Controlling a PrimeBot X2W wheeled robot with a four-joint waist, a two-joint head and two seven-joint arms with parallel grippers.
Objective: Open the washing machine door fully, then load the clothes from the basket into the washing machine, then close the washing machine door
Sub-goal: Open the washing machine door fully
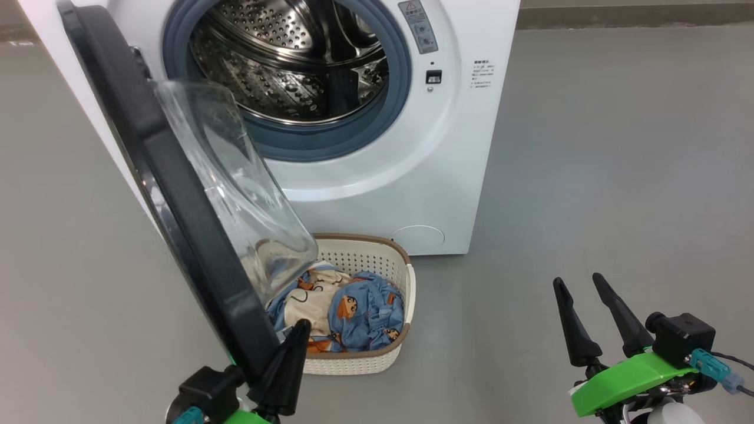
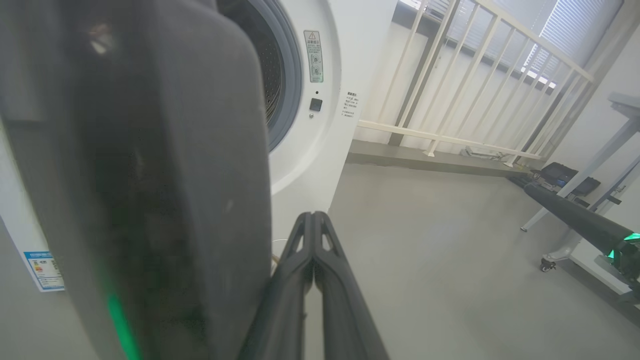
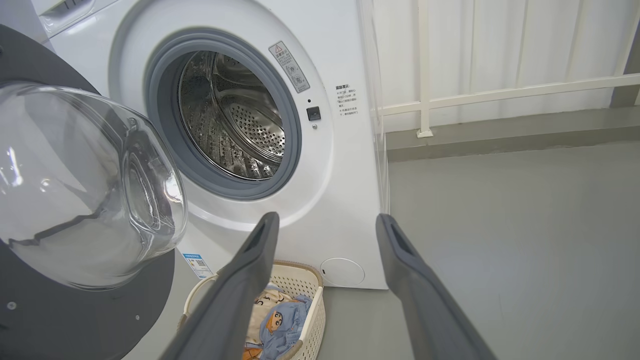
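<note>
Glossy black round washing machine door [image 1: 177,194] with a dark grey inner face stands swung out on the left of the big white front-loading washing machine [image 1: 412,176]; its bulging clear glass bowl window [image 1: 235,188] faces the opening. Grey rubber gasket [image 1: 400,88] rings the perforated steel drum [image 1: 283,65]. On the grey floor [image 1: 589,176], just before the machine's base and near the round cover [image 1: 418,237] on its front, sits the small cream-white perforated plastic basket [image 1: 406,277] with a brown woven rim. In the head view the glass bowl overlaps the basket's left part. Inside lie the clothes [image 1: 365,312]: light-blue fabric printed with orange-brown cartoon figures, beside a cream piece with black line drawing. Left gripper [image 1: 300,327], its two dark fingers pressed together on nothing, points up just beside the door's lower rim; whether it touches the rim cannot be told. Right gripper [image 1: 578,280] hangs over bare floor, well apart from the basket, fingers spread wide and empty
</note>
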